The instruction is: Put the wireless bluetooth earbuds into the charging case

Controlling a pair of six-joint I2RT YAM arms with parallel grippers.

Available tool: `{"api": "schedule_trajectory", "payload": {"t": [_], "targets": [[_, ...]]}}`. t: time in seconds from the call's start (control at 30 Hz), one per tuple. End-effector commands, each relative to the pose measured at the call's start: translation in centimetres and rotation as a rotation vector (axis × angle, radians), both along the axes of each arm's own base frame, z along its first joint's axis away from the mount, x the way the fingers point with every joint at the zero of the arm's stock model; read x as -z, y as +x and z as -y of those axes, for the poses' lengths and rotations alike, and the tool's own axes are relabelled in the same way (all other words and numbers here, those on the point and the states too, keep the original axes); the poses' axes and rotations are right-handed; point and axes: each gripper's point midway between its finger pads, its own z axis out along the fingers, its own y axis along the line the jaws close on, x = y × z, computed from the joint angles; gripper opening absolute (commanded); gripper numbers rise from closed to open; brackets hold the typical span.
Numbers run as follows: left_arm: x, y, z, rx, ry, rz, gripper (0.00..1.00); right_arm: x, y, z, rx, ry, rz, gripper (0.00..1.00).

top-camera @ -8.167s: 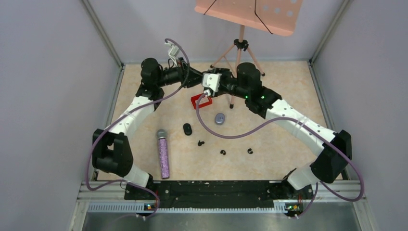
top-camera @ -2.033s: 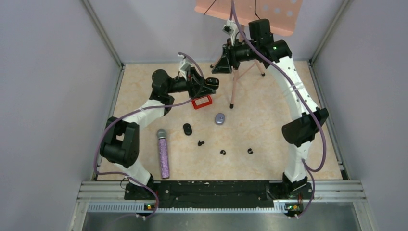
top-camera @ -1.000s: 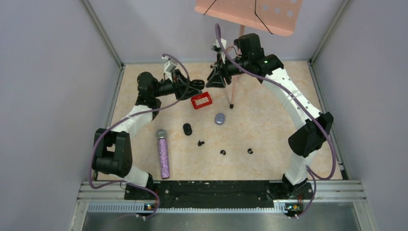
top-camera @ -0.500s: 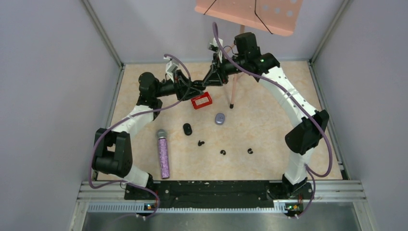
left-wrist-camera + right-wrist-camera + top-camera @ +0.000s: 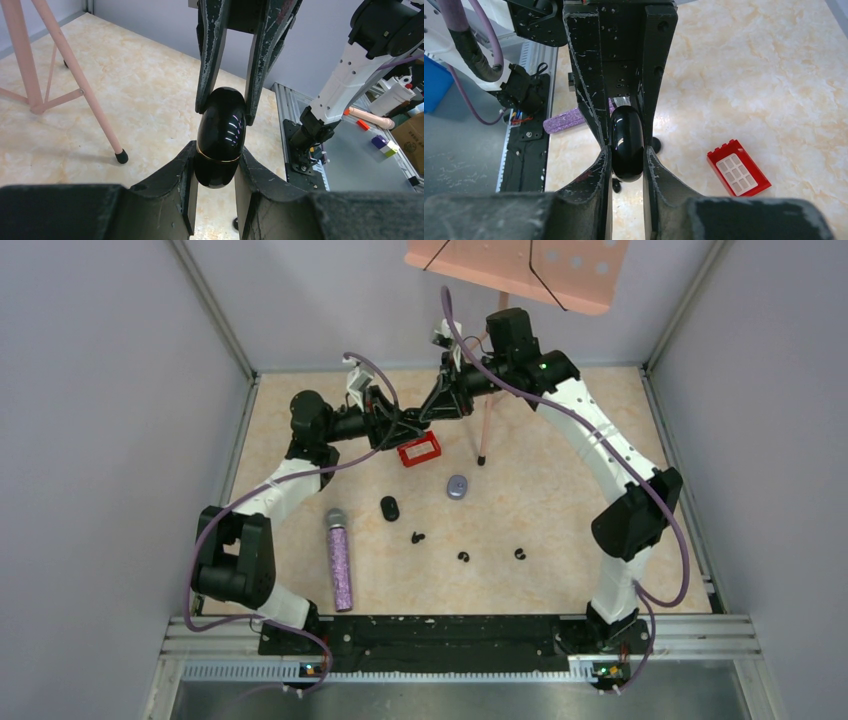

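Observation:
A glossy black oval charging case (image 5: pixel 221 130) with a thin gold seam hangs in mid-air above the back of the table. My left gripper (image 5: pixel 216 150) is shut on its lower half. My right gripper (image 5: pixel 626 150) comes from the opposite side, and its fingers press the other end of the same case (image 5: pixel 626 135). The two grippers meet tip to tip, left gripper (image 5: pixel 403 426) and right gripper (image 5: pixel 432 412). Three small black earbuds (image 5: pixel 417 537) (image 5: pixel 463 557) (image 5: pixel 519 554) lie loose on the table near the front.
A second black oval case (image 5: pixel 389 508) and a grey-blue case (image 5: pixel 457 486) lie mid-table. A red block (image 5: pixel 420 449) sits just under the grippers. A glittery purple microphone (image 5: pixel 340 560) lies at the left. A pink tripod stand (image 5: pixel 488 410) stands at the back.
My right arm turned and moved slightly to meet the left gripper, and its jaws closed onto the case. The left gripper kept its hold and shifted slightly.

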Motion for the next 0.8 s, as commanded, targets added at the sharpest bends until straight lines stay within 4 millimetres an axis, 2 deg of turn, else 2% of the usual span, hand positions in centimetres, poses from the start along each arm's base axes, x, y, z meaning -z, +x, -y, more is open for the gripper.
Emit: {"api": "schedule_trajectory", "payload": {"t": [0.0, 0.07, 0.13, 0.37, 0.53, 0.63, 0.77], "targets": [[-2.4, 0.7, 0.1, -0.047, -0.037, 0.058, 0.15, -0.7, -0.5, -1.0, -0.040, 0.026, 0.024, 0.08], [-2.4, 0.9, 0.1, -0.056, -0.041, 0.042, 0.29, -0.8, -0.4, -0.9, -0.034, 0.024, 0.032, 0.07], [-2.5, 0.7, 0.1, -0.052, -0.045, 0.035, 0.38, -0.9, -0.2, -0.9, -0.026, 0.021, 0.044, 0.06], [-2.5, 0.5, 0.1, -0.044, -0.047, 0.038, 0.41, -0.9, 0.0, -0.8, -0.016, 0.017, 0.051, 0.06], [-2.3, 0.4, 0.1, -0.037, -0.044, 0.043, 0.30, -1.0, 0.1, -0.9, -0.011, 0.017, 0.058, 0.06], [-2.2, 0.5, 0.1, -0.040, -0.046, 0.037, 0.38, -1.3, 0.3, -0.9, -0.004, 0.019, 0.068, 0.06], [-2.4, 0.3, 0.2, -0.027, -0.054, 0.031, 0.39, -1.6, 0.5, -0.8, 0.005, 0.022, 0.073, 0.05]]}}
